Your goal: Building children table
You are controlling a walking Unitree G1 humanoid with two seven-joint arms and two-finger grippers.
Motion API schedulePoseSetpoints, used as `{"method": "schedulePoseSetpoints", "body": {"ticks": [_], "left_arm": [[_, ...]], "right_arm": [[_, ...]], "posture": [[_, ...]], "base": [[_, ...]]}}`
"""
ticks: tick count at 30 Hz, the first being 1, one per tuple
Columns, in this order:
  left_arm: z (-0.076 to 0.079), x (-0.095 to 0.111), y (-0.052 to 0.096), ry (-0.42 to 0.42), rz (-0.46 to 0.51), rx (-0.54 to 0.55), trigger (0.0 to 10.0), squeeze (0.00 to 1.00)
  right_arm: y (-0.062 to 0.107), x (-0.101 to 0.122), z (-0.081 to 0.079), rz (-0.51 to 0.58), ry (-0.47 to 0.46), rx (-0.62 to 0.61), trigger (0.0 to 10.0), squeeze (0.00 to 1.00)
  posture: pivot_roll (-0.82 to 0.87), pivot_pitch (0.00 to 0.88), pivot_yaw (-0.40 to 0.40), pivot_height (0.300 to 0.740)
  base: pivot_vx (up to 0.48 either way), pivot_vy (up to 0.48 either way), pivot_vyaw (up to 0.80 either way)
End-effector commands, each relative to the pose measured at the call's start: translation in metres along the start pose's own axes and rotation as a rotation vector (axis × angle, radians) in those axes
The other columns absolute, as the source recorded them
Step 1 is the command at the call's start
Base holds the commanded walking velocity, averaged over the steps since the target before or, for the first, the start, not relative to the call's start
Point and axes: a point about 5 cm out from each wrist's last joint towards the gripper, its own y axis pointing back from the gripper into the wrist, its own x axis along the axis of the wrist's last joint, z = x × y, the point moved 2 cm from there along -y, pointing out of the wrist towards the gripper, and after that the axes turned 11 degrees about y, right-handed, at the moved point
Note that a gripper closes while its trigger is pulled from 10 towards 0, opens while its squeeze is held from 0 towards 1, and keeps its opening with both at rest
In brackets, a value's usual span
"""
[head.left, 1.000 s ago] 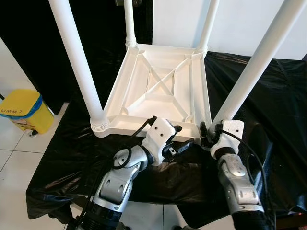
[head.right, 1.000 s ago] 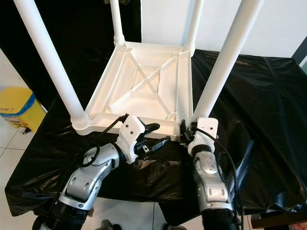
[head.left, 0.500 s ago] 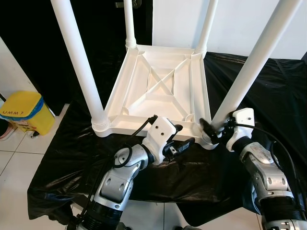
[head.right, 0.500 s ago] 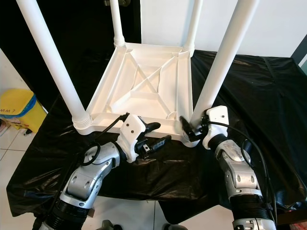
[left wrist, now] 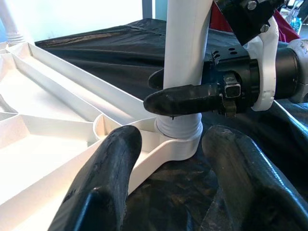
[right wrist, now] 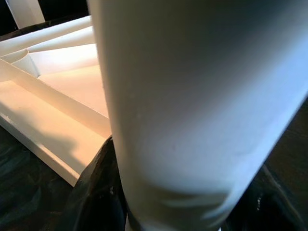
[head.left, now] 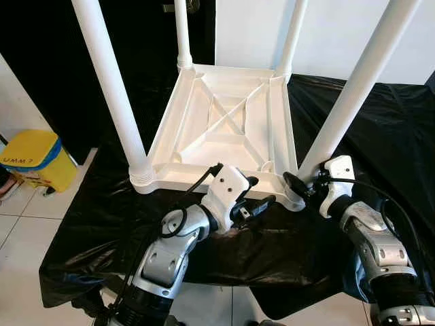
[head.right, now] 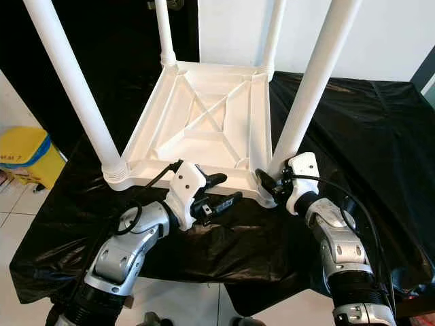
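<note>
Item count, upturned table assembly

One white table top (head.left: 224,129), underside up, lying on one black sheet (head.left: 380,129). Four white legs stand in its corners: near left leg (head.left: 109,81), far left leg (head.left: 181,34), far right leg (head.left: 292,34), near right leg (head.left: 353,81). One yellow bin (head.left: 30,156) on the floor. Two grippers: left gripper (head.left: 262,202), right gripper (head.left: 299,185).

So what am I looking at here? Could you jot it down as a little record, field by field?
Scene: white children's table upside down on a black sheet, four legs up
Right end effector: fingers around the base of the near right leg
Left end effector: open, at the table's near edge, holding nothing
Nearby: yellow container on the floor
</note>
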Motion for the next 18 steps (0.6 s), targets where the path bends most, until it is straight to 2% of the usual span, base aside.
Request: {"method": "schedulePoseSetpoints", "body": {"ticks": [1, 7, 12, 15, 16, 17, 18], "left_arm": [[-0.0047, -0.0004, 0.0025, -0.006, 0.004, 0.077, 10.0, 0.00], [-0.0048, -0.0003, 0.0024, -0.005, 0.004, 0.078, 10.0, 0.00], [-0.0047, -0.0003, 0.0024, -0.005, 0.004, 0.077, 10.0, 0.00], [-0.0042, -0.0004, 0.0019, -0.005, 0.004, 0.074, 10.0, 0.00], [-0.0042, -0.0004, 0.0019, -0.005, 0.004, 0.074, 10.0, 0.00], [-0.0039, -0.0005, 0.0018, -0.004, 0.003, 0.072, 10.0, 0.00], [-0.0039, -0.0005, 0.0018, -0.004, 0.003, 0.072, 10.0, 0.00]], "right_arm": [[0.0024, -0.0140, -0.0030, -0.061, -0.049, -0.051, 10.0, 0.00], [0.0030, -0.0142, -0.0062, -0.065, -0.078, -0.162, 10.0, 0.00], [0.0025, -0.0140, -0.0080, -0.068, -0.094, -0.203, 10.0, 0.00], [0.0026, -0.0141, -0.0093, -0.079, -0.125, -0.329, 10.0, 0.00], [0.0026, -0.0141, -0.0093, -0.079, -0.125, -0.329, 10.0, 0.00], [0.0034, -0.0148, -0.0092, -0.091, -0.138, -0.400, 10.0, 0.00], [0.0034, -0.0148, -0.0092, -0.091, -0.138, -0.400, 10.0, 0.00]], "posture": [[-0.03, 0.093, -0.033, 0.740], [-0.04, 0.093, -0.031, 0.740], [-0.04, 0.093, -0.030, 0.740], [-0.04, 0.095, -0.029, 0.740], [-0.04, 0.095, -0.029, 0.740], [-0.04, 0.095, -0.029, 0.740], [-0.04, 0.095, -0.029, 0.740]], "base": [[0.000, 0.000, 0.00], [0.000, 0.000, 0.00], [0.000, 0.000, 0.00], [0.000, 0.000, 0.00], [0.000, 0.000, 0.00], [0.000, 0.000, 0.00], [0.000, 0.000, 0.00]]}}
